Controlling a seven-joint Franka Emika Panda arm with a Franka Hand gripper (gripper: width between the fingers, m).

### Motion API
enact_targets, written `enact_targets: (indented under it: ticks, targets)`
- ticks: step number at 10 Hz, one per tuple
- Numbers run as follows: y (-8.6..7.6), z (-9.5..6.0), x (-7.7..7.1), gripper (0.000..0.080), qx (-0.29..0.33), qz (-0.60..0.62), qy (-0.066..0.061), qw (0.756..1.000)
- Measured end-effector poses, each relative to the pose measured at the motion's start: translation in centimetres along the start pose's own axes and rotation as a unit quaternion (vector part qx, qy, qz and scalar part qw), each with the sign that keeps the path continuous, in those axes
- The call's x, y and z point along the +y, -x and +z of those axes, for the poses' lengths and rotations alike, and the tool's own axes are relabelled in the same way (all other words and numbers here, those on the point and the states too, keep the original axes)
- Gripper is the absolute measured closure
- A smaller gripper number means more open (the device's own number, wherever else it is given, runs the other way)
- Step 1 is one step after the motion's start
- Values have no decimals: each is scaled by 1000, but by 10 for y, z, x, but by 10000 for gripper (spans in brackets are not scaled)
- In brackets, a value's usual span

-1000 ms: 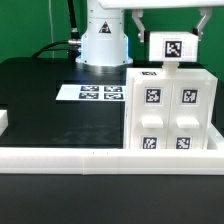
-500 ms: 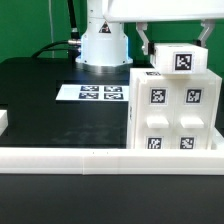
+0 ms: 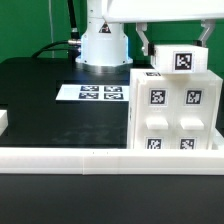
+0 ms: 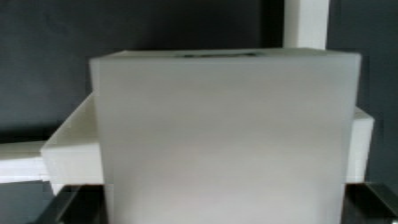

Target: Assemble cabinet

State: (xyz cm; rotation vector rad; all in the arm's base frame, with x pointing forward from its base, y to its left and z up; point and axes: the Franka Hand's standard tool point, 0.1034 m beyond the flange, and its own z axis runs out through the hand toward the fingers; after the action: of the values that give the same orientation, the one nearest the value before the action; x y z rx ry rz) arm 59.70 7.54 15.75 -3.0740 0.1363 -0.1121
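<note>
Nearest to me a low white rail runs across the front of the black table. The cabinet stands just behind it, on the exterior view's right, upright, showing four tagged panels on its near face.

I judge it to be rigid moulded plastic: stiff, hollow, probably light for its bulk, and smooth enough to slide on the table or slip between metal pads. It is far too wide for these jaws to span. I would not try to lift it whole. I would push it against the rail to steady it, or take it by a thin wall or edge.

On top of the cabinet sits a smaller top block with one tag, and it looks a little tilted. The gripper comes down over it, with one finger on each side. The jaws are spread about as wide as the block and seem to press its two flanks, so I read it as held. The wrist view is almost filled by this block and shows the pads only at its bottom corners.

Farther back the marker board lies flat, its right edge partly hidden behind the cabinet. The arm's base stands beyond it.
</note>
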Motion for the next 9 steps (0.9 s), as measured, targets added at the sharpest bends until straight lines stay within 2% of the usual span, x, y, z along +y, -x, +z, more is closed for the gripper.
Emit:
enact_targets:
  ticks: [2,9]
  targets:
    - [0,0,-1,236,-1,42,-3,999]
    - [0,0,-1,236,-1,45,-3,999]
